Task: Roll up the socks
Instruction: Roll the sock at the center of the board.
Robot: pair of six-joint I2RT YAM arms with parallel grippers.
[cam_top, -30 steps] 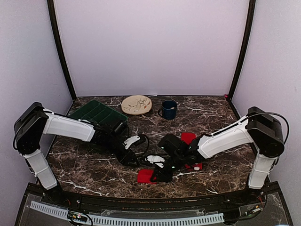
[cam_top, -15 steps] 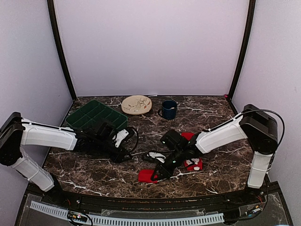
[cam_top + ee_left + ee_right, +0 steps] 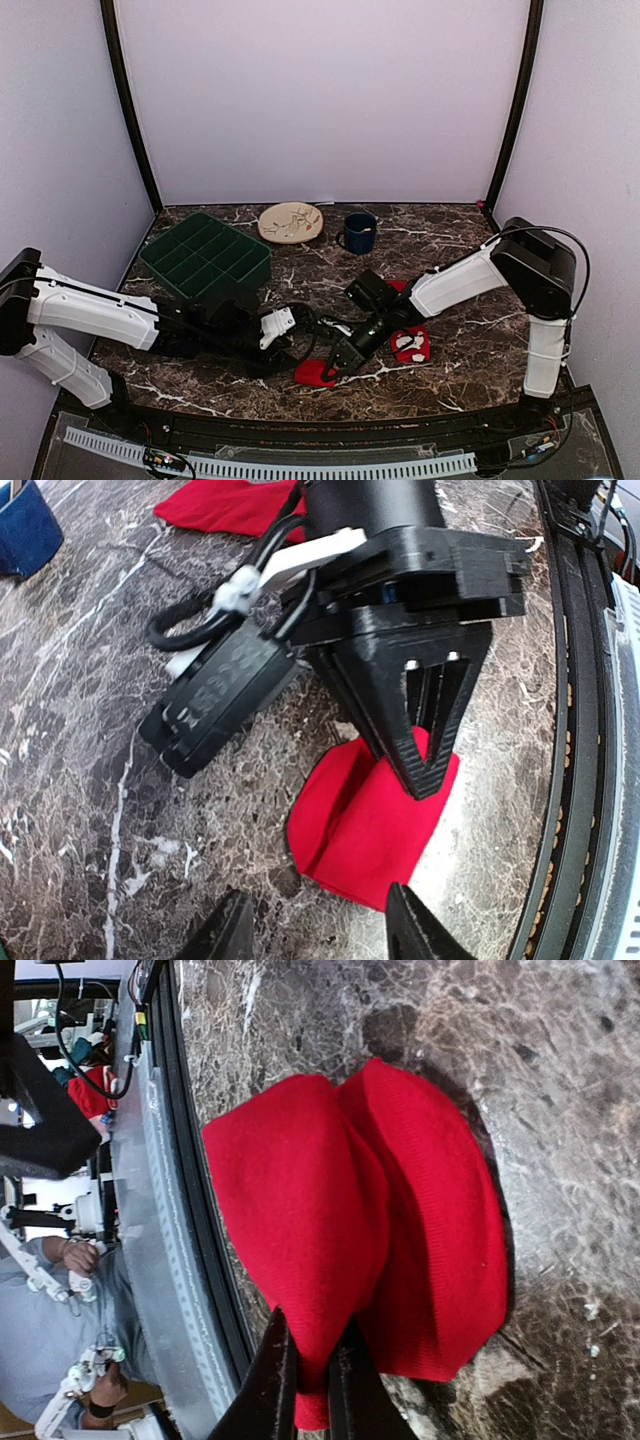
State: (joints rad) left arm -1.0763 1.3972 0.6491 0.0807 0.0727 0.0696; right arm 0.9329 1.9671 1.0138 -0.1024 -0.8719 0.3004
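Near my left arm sits the green divided tray [image 3: 205, 255]. Past it, by the back wall, are the blue mug [image 3: 359, 232], its inside too dark to tell, and the patterned plate [image 3: 291, 222]. My right gripper [image 3: 310, 1385] pinches the folded red sock [image 3: 370, 1230] near the front edge. My left gripper [image 3: 320, 935], fingers apart, is moving just short of it. The second sock [image 3: 410, 345] lies partly under my right arm.
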